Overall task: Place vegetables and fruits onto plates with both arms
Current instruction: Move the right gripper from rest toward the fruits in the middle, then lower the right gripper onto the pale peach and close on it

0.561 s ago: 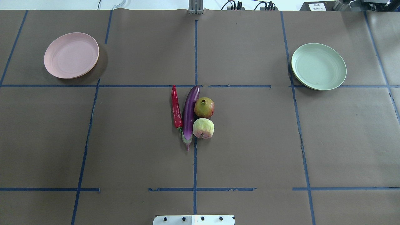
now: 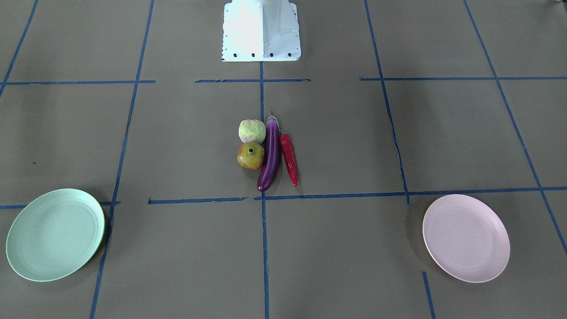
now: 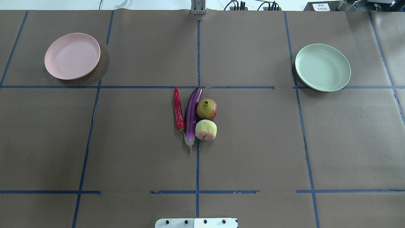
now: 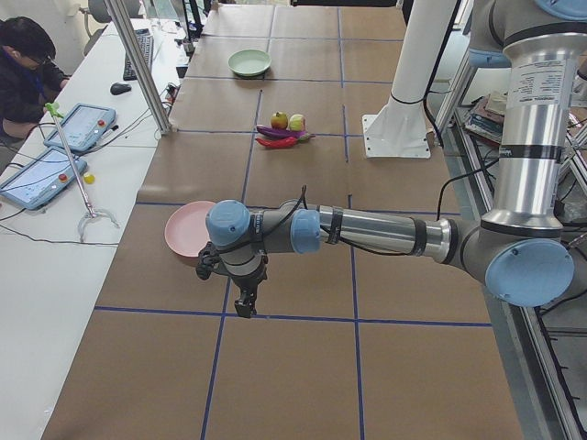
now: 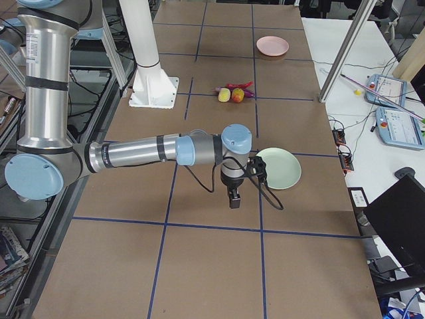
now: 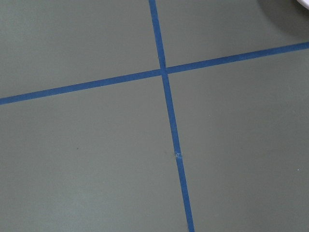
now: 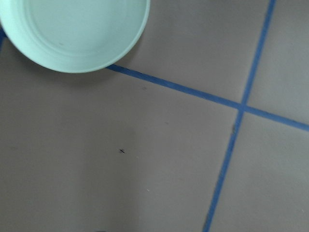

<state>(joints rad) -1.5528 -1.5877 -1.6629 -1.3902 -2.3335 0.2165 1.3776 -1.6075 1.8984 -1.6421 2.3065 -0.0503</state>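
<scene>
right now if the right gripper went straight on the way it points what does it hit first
The right gripper points straight down, so it would likely meet brown table paper first, beside the mint green plate rather than on it.

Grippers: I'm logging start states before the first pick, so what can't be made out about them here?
Left gripper: shows only in exterior left view, small and dark; open or shut unclear.
Right gripper: only in exterior right view; likewise unclear.
Overhead, front and wrist views: neither gripper in frame.
</scene>
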